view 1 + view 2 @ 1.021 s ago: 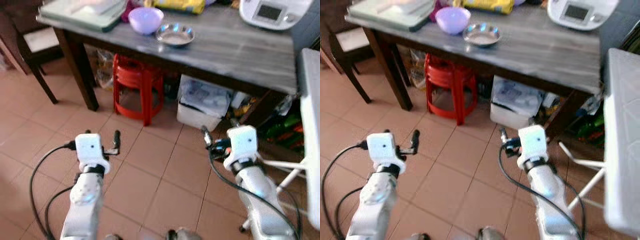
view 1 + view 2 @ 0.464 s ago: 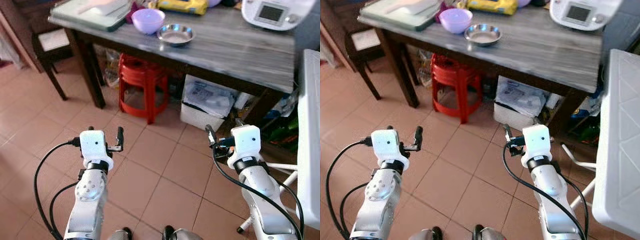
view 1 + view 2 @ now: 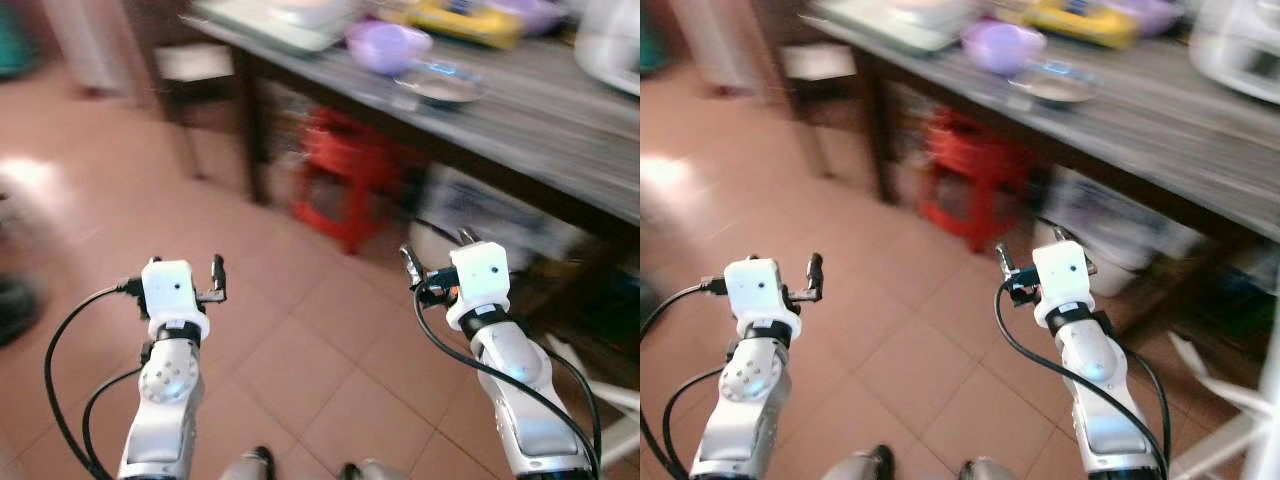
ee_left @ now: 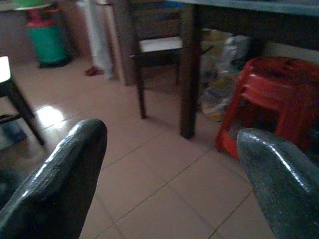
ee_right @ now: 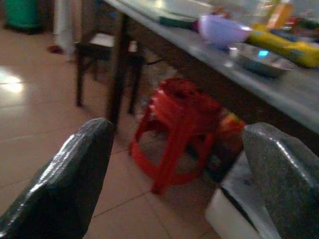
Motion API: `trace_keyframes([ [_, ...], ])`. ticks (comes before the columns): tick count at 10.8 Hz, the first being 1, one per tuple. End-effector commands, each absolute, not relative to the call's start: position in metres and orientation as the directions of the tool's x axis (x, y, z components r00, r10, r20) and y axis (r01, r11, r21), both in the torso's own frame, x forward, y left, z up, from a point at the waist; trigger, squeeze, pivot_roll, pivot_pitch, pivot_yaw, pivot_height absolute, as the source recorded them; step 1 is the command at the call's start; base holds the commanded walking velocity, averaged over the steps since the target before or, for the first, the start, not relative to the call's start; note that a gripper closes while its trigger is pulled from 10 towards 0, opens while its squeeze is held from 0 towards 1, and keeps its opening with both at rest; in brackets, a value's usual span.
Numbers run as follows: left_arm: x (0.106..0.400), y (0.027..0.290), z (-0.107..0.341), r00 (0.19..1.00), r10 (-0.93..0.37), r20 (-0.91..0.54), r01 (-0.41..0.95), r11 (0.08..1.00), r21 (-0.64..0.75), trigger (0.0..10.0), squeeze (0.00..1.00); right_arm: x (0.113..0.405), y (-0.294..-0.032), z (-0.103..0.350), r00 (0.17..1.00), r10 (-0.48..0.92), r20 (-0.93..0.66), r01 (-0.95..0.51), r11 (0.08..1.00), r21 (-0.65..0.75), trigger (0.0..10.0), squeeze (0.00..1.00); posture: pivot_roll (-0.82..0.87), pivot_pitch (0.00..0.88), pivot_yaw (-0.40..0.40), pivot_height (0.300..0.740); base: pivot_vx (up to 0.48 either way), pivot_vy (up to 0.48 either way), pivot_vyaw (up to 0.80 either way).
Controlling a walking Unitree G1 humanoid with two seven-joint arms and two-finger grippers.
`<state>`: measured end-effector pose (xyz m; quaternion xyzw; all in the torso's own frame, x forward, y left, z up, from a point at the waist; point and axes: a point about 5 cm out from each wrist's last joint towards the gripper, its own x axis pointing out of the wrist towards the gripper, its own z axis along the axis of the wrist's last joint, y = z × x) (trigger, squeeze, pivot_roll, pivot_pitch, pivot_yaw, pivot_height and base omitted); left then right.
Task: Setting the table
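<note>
1. Shifts as a whole against the earlier frames: the entire head view, now blurred, with the table (image 3: 560,140) pushed toward the upper right and more bare floor (image 3: 90,190) exposed at the left. Reads as camera motion from a turn or a step, not as motion of any object.
2. Shows no change in layout on the table: purple bowl (image 3: 388,45) just beside steel bowl (image 3: 445,85), both near the front edge, with a tray (image 3: 290,12) further along toward the chair (image 3: 195,65).
3. Locates the stool (image 3: 350,170) under the table, below the two bowls, and a blurred box (image 3: 500,215) beside it.
4. Holds the left gripper (image 3: 188,272) out in front, over the floor and well apart from the table. Fingers (image 4: 65,174) spread wide, with nothing between them.
5. Holds the right gripper (image 3: 438,255) at a similar height, nearer the table but short of its edge. Fingers (image 5: 70,179) likewise spread and empty; looks along them toward the stool and the bowls.
6. Judged status: approach or repositioning stage only. No dish picked up, none yet within reach.
7. Judged consequence: turns the body partly away from the bowls, so requires squaring up to the table and closing the gap before any grasp.
8. Judged caution: wait for a steady, sharp view before aiming at either bowl; blur makes rim positions unreliable.
</note>
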<state>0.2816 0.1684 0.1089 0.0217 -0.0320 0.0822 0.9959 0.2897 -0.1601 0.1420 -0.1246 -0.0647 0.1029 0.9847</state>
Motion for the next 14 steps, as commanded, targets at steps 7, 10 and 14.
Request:
trace_keyframes([
  [7,0.282,0.178,0.106,0.969,0.233,0.079,-0.240,0.965,0.106,10.0,0.00,0.294,-0.160,0.138,0.968,0.233,0.098,-0.205,0.951,-0.232,10.0,0.00,-0.07,0.156,-0.080,0.740,0.000,0.000,0.68],
  [10,0.287,0.173,0.107,0.962,0.256,0.096,-0.264,0.961,0.082,10.0,0.00,0.304,-0.158,0.145,0.956,0.271,0.110,-0.235,0.935,-0.267,10.0,0.00,-0.07,0.117,-0.128,0.740,0.000,0.000,0.00],
  [14,0.291,0.170,0.106,0.954,0.279,0.110,-0.287,0.956,0.064,10.0,0.00,0.308,-0.157,0.148,0.945,0.310,0.108,-0.267,0.918,-0.294,10.0,0.00,-0.07,0.101,-0.149,0.740,0.000,0.000,0.00],
])
